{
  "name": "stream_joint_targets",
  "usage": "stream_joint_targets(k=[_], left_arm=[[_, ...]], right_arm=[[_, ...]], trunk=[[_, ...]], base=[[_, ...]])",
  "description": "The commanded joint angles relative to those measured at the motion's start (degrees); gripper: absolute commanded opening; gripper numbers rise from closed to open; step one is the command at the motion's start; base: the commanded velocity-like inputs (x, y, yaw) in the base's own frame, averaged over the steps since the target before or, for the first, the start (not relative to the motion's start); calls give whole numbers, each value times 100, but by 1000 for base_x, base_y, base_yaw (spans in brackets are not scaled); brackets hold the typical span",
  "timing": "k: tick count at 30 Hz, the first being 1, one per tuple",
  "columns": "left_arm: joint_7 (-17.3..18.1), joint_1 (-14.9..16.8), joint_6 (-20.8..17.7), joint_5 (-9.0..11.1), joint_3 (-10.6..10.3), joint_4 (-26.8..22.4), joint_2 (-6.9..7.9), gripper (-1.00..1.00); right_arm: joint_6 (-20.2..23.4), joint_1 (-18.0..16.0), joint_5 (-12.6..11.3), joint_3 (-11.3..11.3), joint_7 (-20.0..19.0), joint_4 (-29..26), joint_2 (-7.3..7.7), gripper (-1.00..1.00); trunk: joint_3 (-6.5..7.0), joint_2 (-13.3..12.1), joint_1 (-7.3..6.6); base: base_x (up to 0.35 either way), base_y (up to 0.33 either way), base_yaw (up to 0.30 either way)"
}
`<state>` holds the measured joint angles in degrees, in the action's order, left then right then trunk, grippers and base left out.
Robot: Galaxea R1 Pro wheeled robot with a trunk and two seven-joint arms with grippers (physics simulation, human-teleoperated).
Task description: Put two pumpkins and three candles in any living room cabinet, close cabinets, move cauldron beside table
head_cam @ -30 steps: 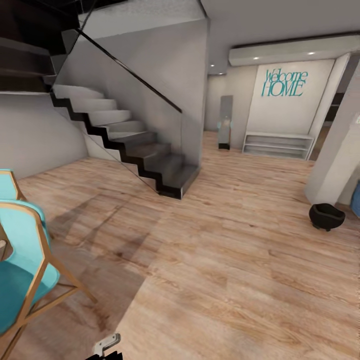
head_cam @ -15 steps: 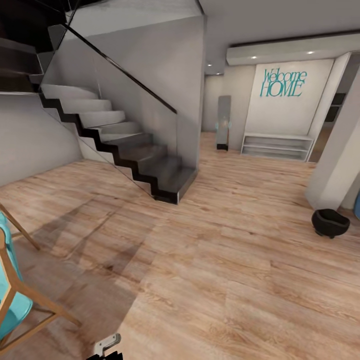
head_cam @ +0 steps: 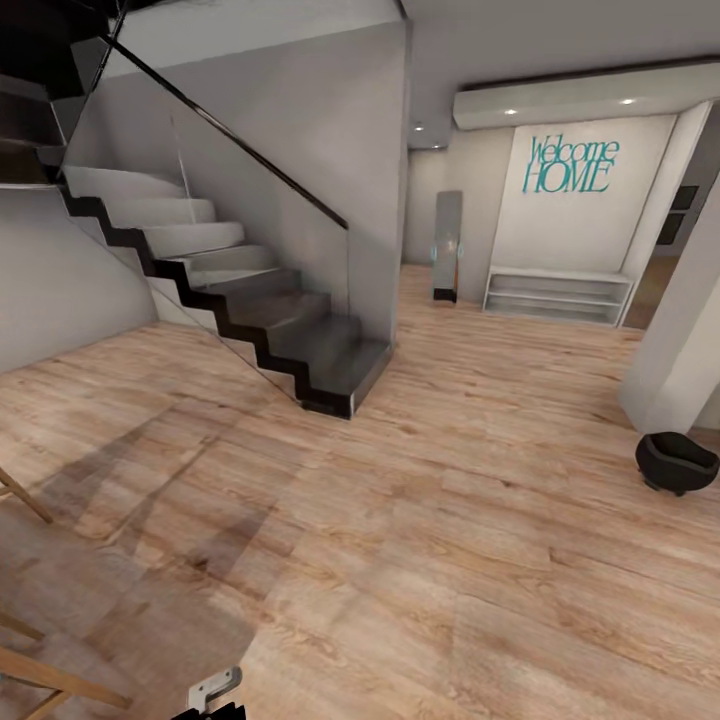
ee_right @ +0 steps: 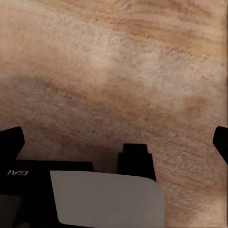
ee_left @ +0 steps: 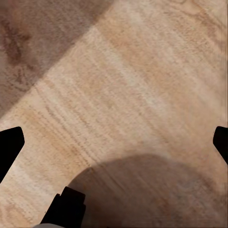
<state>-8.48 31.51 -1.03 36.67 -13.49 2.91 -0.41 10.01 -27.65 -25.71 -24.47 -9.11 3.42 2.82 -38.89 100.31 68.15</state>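
Observation:
The cauldron (head_cam: 678, 462), a small round black pot, stands on the light wood floor at the right edge of the head view, beside the foot of a white pillar (head_cam: 675, 350). In the left wrist view my left gripper (ee_left: 114, 142) hangs open over bare plank floor, its dark fingertips (ee_left: 9, 147) far apart with nothing between them. The right wrist view shows my right gripper (ee_right: 114, 142) open as well, above the floor and part of my own base (ee_right: 104, 197). Pumpkins, candles, cabinet and table are out of view.
A dark staircase (head_cam: 250, 300) with a glass balustrade rises at the left. A white low shelf (head_cam: 558, 295) stands under a teal "Welcome HOME" sign (head_cam: 570, 165) at the back. Wooden chair legs (head_cam: 30, 670) poke in at the lower left. Wide open floor lies ahead.
The whole head view has shifted, so the camera moved: the turquoise chair has slid out at the left, and the cauldron sits lower and further right in the picture.

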Motion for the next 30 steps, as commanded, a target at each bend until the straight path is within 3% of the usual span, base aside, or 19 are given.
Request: stream_joint_targets(k=[1,21,30], left_arm=[[-14,6,-11,34,-48,8,-3,100],[-13,5,-11,34,-48,8,-3,100],[-13,5,-11,34,-48,7,-3,100]], right_arm=[[10,-5,-56,-52,-29,10,0,100],[10,-4,-48,-52,-29,10,0,100],[9,38,-48,-52,-29,10,0,100]], trunk=[[-2,2,3],[153,2,3],[166,2,3]], base=[[332,-79,-6],[332,-79,-105],[332,-74,-17]])
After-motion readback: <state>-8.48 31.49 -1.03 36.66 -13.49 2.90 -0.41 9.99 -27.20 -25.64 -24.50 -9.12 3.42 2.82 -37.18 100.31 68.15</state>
